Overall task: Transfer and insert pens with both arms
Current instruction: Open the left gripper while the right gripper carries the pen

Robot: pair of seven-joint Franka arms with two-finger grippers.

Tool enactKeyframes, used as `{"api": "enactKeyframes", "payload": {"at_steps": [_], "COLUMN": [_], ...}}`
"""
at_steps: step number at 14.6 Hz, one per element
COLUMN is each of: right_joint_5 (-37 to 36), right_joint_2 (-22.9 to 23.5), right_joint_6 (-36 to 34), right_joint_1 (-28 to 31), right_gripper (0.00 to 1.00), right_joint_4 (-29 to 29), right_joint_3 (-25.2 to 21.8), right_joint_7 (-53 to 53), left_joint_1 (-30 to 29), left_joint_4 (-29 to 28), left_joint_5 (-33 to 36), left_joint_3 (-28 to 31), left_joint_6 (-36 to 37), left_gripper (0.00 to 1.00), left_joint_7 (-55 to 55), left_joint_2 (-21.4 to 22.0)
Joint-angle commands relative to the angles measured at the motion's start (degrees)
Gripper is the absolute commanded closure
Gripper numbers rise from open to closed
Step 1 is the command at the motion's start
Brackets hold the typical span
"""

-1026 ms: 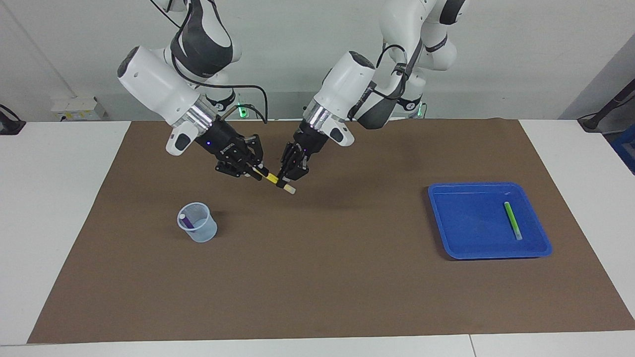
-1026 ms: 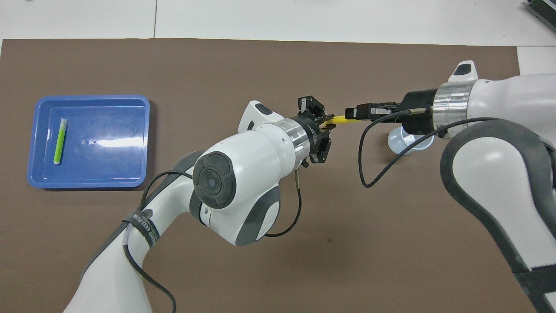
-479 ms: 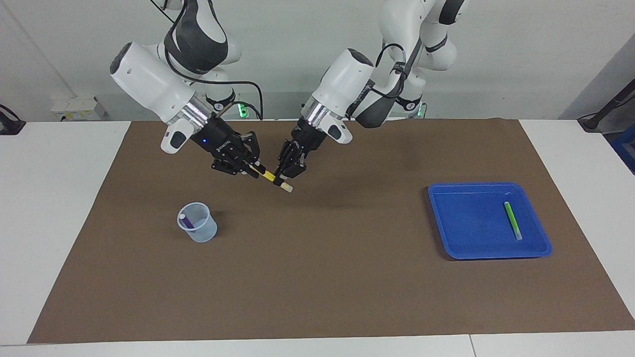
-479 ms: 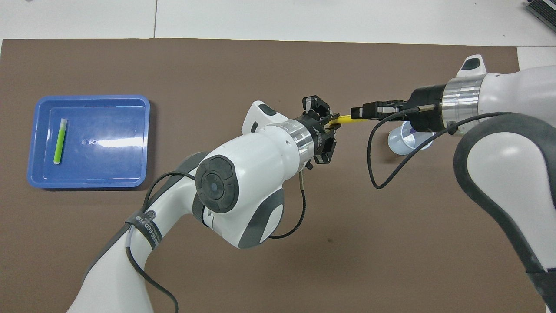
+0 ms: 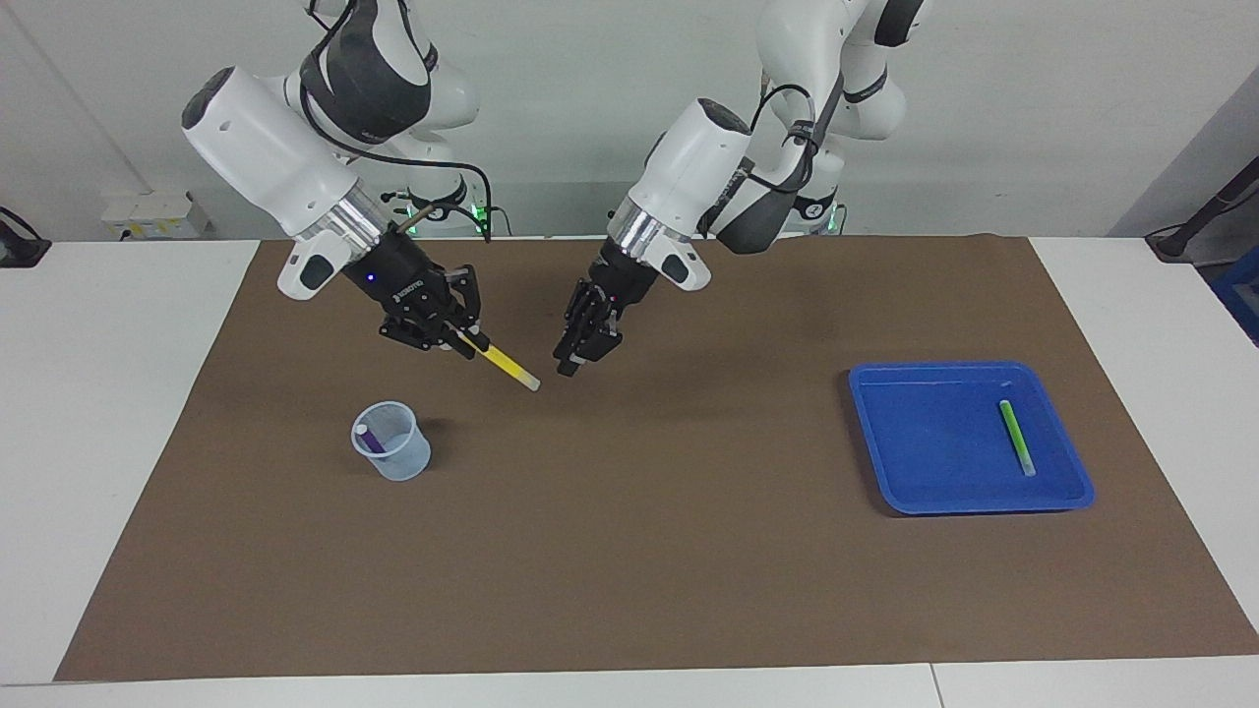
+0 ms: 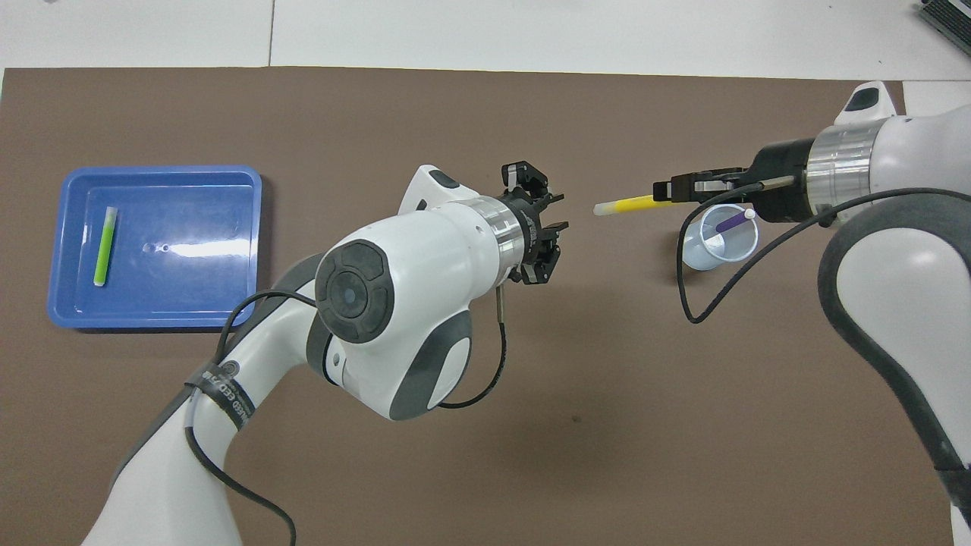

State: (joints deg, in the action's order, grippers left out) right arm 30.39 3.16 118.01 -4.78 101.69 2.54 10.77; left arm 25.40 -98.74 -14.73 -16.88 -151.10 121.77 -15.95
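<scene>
1. The right arm's black two-finger gripper point(image 5: 460, 341) is hanging over the brown mat, its fingertips pinching the yellow end of the slim yellow pen point(image 5: 504, 364); the pen is slanting downward, its pale tip free in the air.
2. The small translucent plastic cup point(image 5: 392, 442) is standing on the mat toward the right arm's end of the table, with the purple pen point(image 5: 371, 439) leaning inside it, white end up.
3. The left arm's black two-finger gripper point(image 5: 573, 363) is hovering over the middle of the mat, just beside the yellow pen's pale tip yet apart from it; its fingers are standing slightly parted and holding nothing.
4. The green pen point(image 5: 1015, 437) is lying flat in the shallow blue plastic tray point(image 5: 890, 482) toward the left arm's end of the table.
5. The brown mat point(image 5: 629, 570) is covering most of the white table point(image 5: 98, 393); a pale grey wall point(image 5: 1033, 118) is standing at the robots' backs.
</scene>
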Motion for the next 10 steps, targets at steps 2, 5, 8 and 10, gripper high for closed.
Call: {"api": "enactKeyframes", "payload": {"at_steps": [2,5,8,10], "right_joint_5": [-10.75,-20.78,-23.53,-25.28], "right_joint_2": [0.71,1.06,1.41,2.64], "right_joint_6": [-3.93,-4.45,-4.81,-3.94], "right_joint_1": [1.7,2.66,5.13,5.57], "right_gripper": [1.0,1.0,1.0,1.0], "right_joint_4": [-2.37,-1.94,-1.06,0.17], "right_joint_3": [0.45,0.45,0.45,0.45], "right_joint_7": [0.3,0.82,3.02,3.38], "left_joint_1": [-4.82,-8.87,-10.98,-13.7], "left_joint_4": [-0.57,-0.05,-0.13,-0.13], "left_joint_5": [0.22,0.14,0.22,0.14], "left_joint_3": [0.18,0.09,0.09,0.09], "left_joint_6": [10.36,17.4,19.61,23.72], "left_gripper": [0.66,0.65,0.64,0.64], "left_joint_7": [-11.59,-24.45,-32.43,-42.53], "left_joint_2": [2.85,3.74,4.18,4.7]}}
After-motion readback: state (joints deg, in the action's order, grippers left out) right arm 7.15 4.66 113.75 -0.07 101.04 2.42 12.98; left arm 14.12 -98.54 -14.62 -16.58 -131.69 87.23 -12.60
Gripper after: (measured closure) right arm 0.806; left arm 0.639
